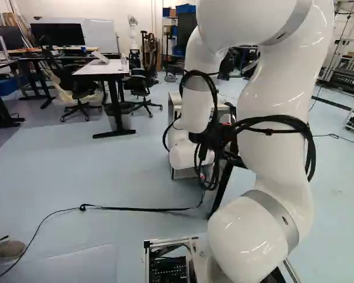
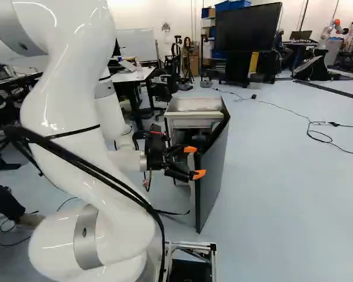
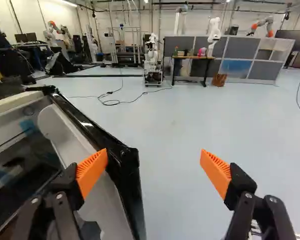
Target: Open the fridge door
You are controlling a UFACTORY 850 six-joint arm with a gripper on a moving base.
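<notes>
Fingers (image 2: 198,174) stand spread, and only the wrist view shows the partly open fridge door's (image 3: 132,182) white inside.

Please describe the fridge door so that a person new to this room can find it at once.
In the right base view, follow the white jointed robot arm to its black hand. Beside it stands a low, pale, box-shaped fridge. Its door is the flat upright panel standing open: dark grey outside with a black top edge, while the fridge body is pale.
</notes>
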